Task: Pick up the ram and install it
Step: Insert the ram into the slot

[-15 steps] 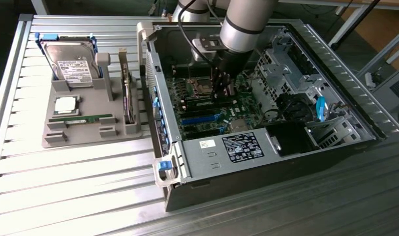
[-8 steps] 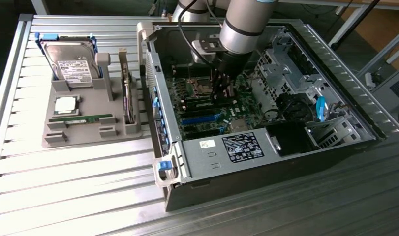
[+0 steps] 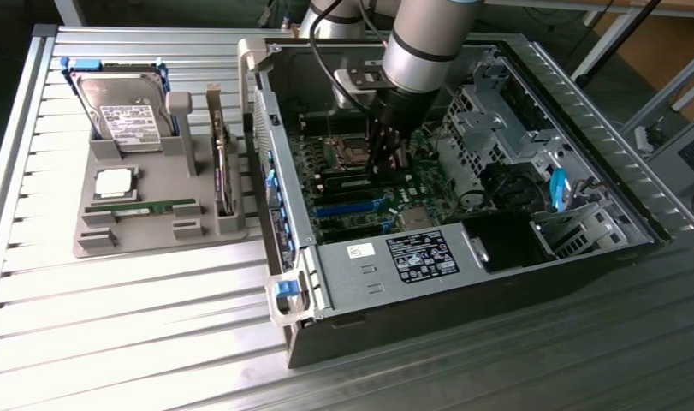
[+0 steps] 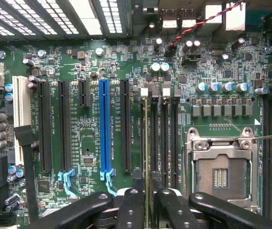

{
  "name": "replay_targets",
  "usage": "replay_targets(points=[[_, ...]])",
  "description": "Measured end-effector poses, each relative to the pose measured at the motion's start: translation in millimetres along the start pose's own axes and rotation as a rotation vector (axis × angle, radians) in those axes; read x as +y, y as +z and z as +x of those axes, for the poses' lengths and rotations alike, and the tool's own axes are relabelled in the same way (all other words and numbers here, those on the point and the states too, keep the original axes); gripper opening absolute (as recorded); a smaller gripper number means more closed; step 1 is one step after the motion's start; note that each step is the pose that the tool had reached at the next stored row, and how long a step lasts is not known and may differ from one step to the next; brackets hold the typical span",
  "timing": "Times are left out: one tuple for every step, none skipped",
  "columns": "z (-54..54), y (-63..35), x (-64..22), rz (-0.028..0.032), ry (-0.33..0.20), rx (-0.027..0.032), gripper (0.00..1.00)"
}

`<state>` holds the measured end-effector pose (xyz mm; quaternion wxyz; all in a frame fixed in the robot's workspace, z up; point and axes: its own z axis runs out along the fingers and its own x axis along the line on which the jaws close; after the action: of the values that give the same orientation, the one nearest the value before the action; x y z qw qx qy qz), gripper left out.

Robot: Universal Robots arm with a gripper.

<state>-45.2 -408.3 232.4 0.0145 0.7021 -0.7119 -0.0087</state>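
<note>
From my wrist camera, closest in is my gripper (image 4: 145, 207): its black rounded fingers (image 4: 132, 210) stand a little apart on either side of the ram (image 4: 147, 143), which I see edge-on as a thin yellowish-green line standing in one of the long black memory slots directly beneath the gripper. I judge the jaws slackened but still flanking the stick; whether the pads press it I cannot tell. To do this step well, I would keep the stick square to the slot, press evenly along its length, and check that the white end latches (image 4: 144, 90) close over it. Just beyond the fingers to one side sits the bare CPU socket (image 4: 220, 164), a shiny steel frame around a dark pin field; to the other side run glossy black and one blue expansion slot (image 4: 105, 129) on the matte green motherboard (image 4: 212, 62). Farther off, outside the case, a grey moulded tray (image 3: 152, 224) on the ribbed metal desk (image 3: 118, 342) holds a second ram stick (image 3: 141, 208), well apart.
</note>
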Motion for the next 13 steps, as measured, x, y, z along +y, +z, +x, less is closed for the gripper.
replay_targets(points=[[0.1,-0.4,0.0,0.0000,0.000,0.0000,0.18],[0.1,-0.5,0.0,0.0000,0.000,0.0001,0.18],[0.0,-0.7,-0.1,0.0000,0.000,0.0002,0.18],[0.1,-0.9,0.0,0.0000,0.000,0.0001,0.18],[0.1,-1.1,0.0,-0.0001,0.000,0.0002,0.18],[0.1,-2.2,0.0,-0.0001,0.000,0.0005,0.18],[0.0,-3.2,0.0,0.0000,0.000,0.0001,0.18],[0.1,-3.8,0.1,-0.0001,0.000,0.0004,0.18],[0.1,-5.2,0.1,-0.0001,0.000,0.0005,0.18],[0.1,-6.3,0.2,-0.0001,0.000,0.0004,0.18],[0.1,-8.5,0.2,-0.0001,0.000,0.0005,0.18],[0.1,-9.6,0.2,0.0000,0.000,0.0004,0.18],[0.1,-10.2,0.3,0.0000,0.000,0.0005,0.18]])
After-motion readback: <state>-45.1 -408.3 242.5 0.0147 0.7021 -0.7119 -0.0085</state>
